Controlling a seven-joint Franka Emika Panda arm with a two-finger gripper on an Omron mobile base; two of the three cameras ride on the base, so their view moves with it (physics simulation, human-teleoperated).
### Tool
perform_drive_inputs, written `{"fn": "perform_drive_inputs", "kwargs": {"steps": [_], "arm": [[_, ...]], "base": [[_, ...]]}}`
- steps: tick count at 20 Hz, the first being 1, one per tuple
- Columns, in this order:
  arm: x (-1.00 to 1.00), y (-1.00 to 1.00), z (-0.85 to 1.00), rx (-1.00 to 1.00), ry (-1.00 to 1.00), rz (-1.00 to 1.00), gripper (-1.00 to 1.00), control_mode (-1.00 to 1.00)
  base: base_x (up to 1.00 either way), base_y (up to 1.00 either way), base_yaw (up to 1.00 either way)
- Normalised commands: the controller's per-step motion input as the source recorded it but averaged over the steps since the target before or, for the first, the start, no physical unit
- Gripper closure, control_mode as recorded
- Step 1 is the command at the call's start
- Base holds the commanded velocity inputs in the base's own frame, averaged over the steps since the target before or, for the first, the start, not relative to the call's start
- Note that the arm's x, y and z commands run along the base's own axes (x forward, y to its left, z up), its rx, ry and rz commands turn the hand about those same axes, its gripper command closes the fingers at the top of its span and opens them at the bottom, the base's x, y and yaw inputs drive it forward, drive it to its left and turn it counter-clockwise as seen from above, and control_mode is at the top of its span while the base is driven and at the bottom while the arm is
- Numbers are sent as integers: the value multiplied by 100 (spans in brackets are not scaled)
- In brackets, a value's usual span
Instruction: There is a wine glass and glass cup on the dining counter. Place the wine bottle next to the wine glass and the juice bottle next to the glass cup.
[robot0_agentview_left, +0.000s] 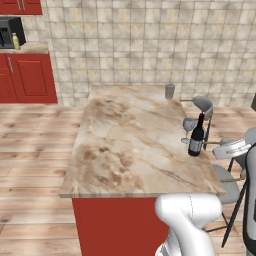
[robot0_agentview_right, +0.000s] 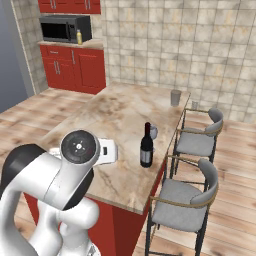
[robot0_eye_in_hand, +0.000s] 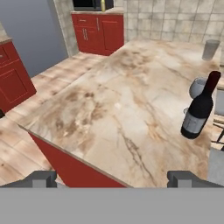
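The dark wine bottle (robot0_agentview_left: 196, 137) (robot0_agentview_right: 146, 146) (robot0_eye_in_hand: 199, 109) stands upright near the right edge of the dining counter (robot0_agentview_left: 125, 145) (robot0_agentview_right: 110, 120) (robot0_eye_in_hand: 118, 109). The wine glass (robot0_agentview_left: 189, 126) (robot0_agentview_right: 153, 132) (robot0_eye_in_hand: 197, 87) stands right behind the bottle. At the far right corner of the top is the glass cup (robot0_agentview_left: 170, 91) (robot0_agentview_right: 175, 97) (robot0_eye_in_hand: 210, 49). The yellow juice bottle (robot0_agentview_left: 16, 41) (robot0_agentview_right: 79, 36) (robot0_eye_in_hand: 103, 5) stands on the far counter beside the microwave. My gripper (robot0_eye_in_hand: 113, 177) is open and empty, above the counter's near edge and well short of the wine bottle.
A black microwave (robot0_agentview_left: 10, 31) (robot0_agentview_right: 64, 28) sits on the red-cabinet counter at the far left. Two grey chairs (robot0_agentview_right: 196, 141) (robot0_agentview_right: 186, 204) stand along the island's right side. Wooden floor runs between the island and the far cabinets.
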Motion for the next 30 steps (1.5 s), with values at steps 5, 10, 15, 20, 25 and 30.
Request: {"fn": "perform_drive_inputs", "kwargs": {"steps": [5, 10, 15, 20, 25, 30], "arm": [[-1, 0, 0, 0, 0, 0, -100, -100], [-6, 1, 0, 0, 0, 0, -100, -100], [-7, 0, 0, 0, 0, 0, -100, -100], [-6, 0, 0, 0, 0, 0, -100, -100], [-7, 4, 0, 0, 0, 3, -100, -100], [-3, 1, 0, 0, 0, 2, -100, -100]], "base": [[0, 0, 0], [0, 0, 0], [0, 0, 0], [0, 0, 0], [0, 0, 0], [0, 0, 0]]}}
